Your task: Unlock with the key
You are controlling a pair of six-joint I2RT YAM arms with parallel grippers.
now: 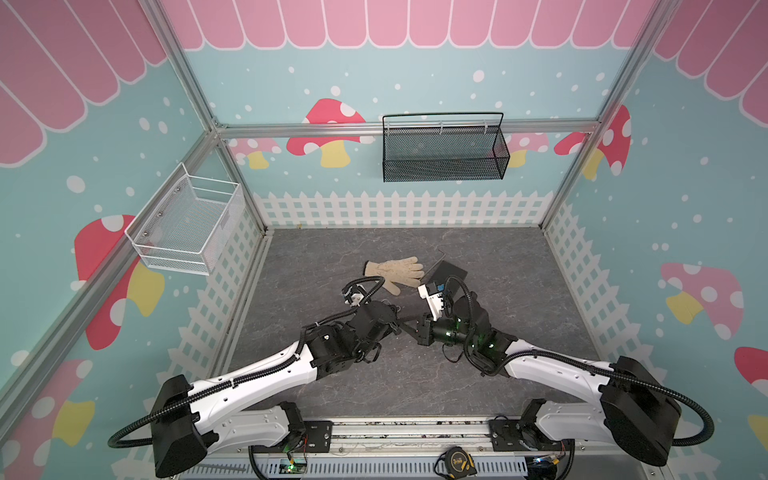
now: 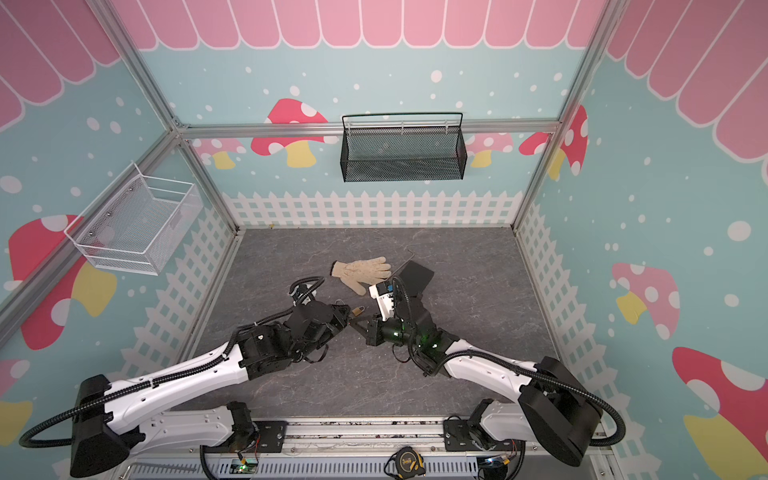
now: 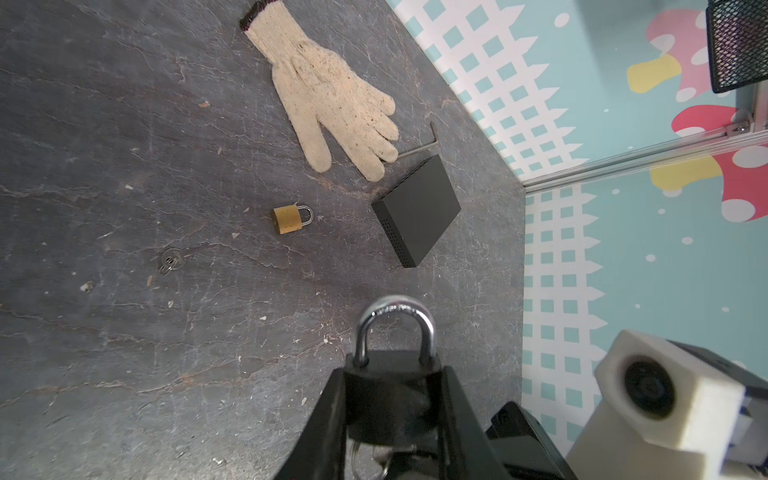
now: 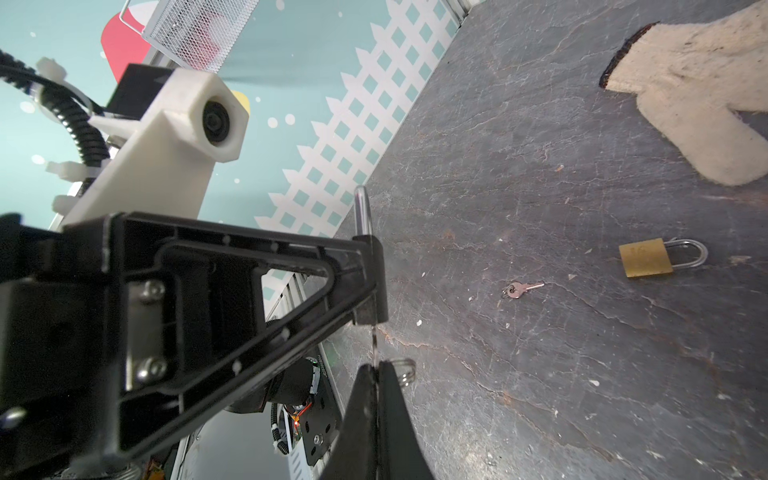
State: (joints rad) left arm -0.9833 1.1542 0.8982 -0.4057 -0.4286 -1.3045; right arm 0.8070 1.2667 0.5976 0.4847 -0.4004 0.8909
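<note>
Over the table [image 1: 519, 332], the left gripper [image 3: 395, 376] clamps the lock [image 3: 395, 316]; at its four o'clock in a top view, the right gripper [image 1: 404, 326] pinches the key [image 4: 375, 345]. It seems inserted; next, twist

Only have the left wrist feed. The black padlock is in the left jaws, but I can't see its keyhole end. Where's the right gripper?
Observer: In the right wrist view, the right gripper is shut on a key right at the keyhole end of the black padlock.
Operator: Is the key in the lock yet?
Observer: The blade, seen edge-on, reaches the padlock's keyhole end. I cannot tell how deep it sits.
Operator: Anything loose outside my frame?
Observer: A tape measure lies off the table, at the near edge of both top views.
</note>
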